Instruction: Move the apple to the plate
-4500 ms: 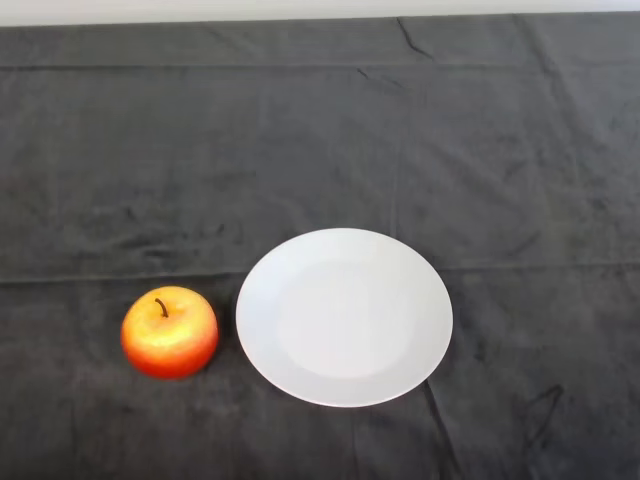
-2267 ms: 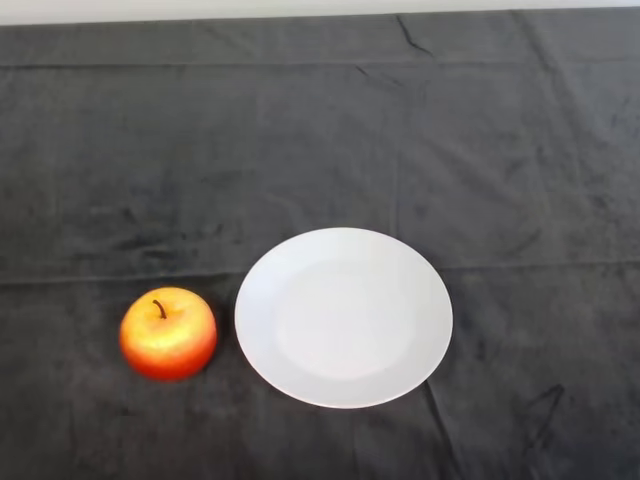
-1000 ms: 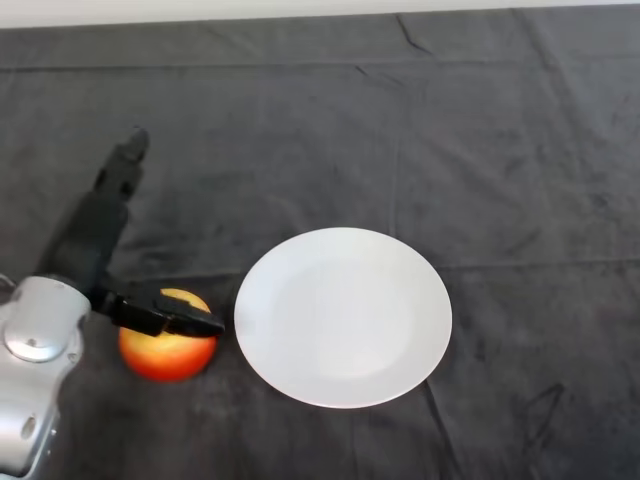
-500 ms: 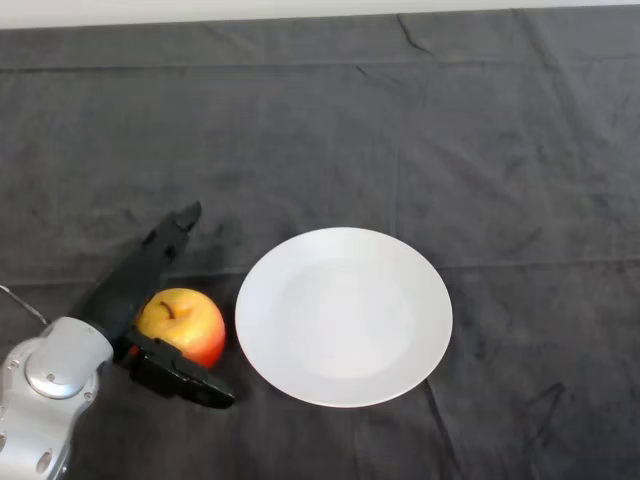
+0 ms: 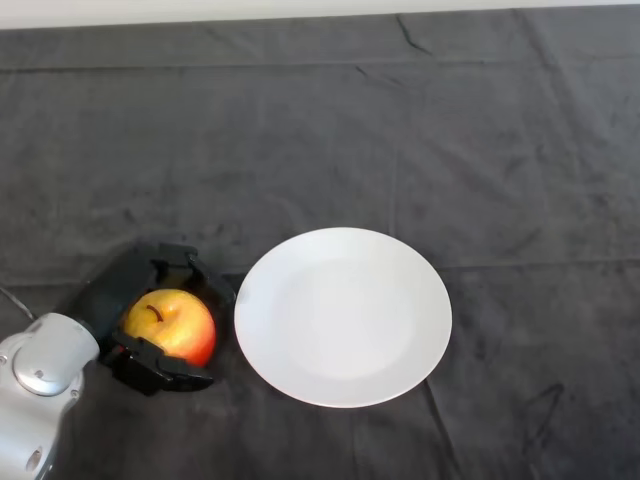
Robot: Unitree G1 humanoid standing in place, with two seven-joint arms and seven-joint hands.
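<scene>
A red and yellow apple (image 5: pixel 170 324) with a dark stem sits on the dark cloth at the lower left. My left hand (image 5: pixel 118 296) wraps it: the fingers curl over its far side and the thumb hooks along its near side. Just to the right of the apple lies a round white plate (image 5: pixel 343 316), with nothing on it. The plate's left rim is a finger's width from the hand.
The dark cloth (image 5: pixel 420 130) covers the whole table, with creases across the back. My silver-grey forearm (image 5: pixel 35 385) comes in from the lower left corner.
My arm came in from the lower left and reached the apple. In the last half second the straight fingers curled round its far side and the thumb closed on its near side.
</scene>
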